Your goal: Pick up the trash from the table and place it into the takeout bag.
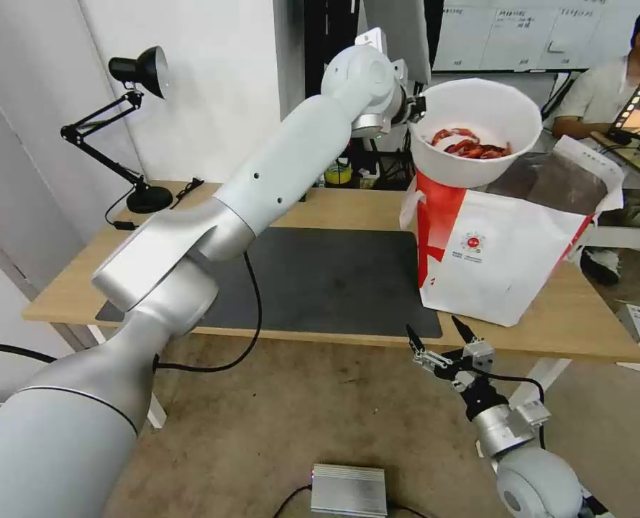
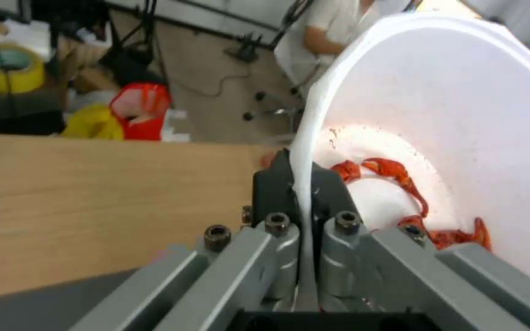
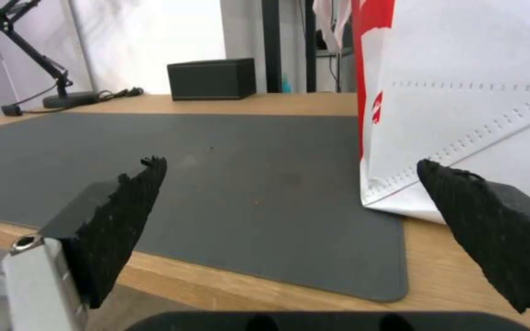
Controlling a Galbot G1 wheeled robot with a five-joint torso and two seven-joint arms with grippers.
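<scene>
My left gripper (image 1: 415, 108) is raised high over the table's back edge, shut on the rim of a white round bowl (image 1: 478, 129) that holds red crayfish shells (image 1: 471, 144). The bowl is tilted and hangs just above the open mouth of the takeout bag (image 1: 500, 252), a boxy white bag with red side panels standing on the right part of the wooden table (image 1: 320, 208). In the left wrist view the black pads (image 2: 274, 184) pinch the bowl's thin rim (image 2: 305, 184), shells (image 2: 400, 177) lying inside. My right gripper (image 1: 435, 338) hangs open just off the table's front edge, near the bag.
A dark grey mat (image 1: 320, 277) covers the table's middle. A black desk lamp (image 1: 136, 129) stands at the back left. A black box (image 3: 211, 79) sits at the table's back edge. A silver box (image 1: 349, 491) lies on the floor. A person sits behind the bag.
</scene>
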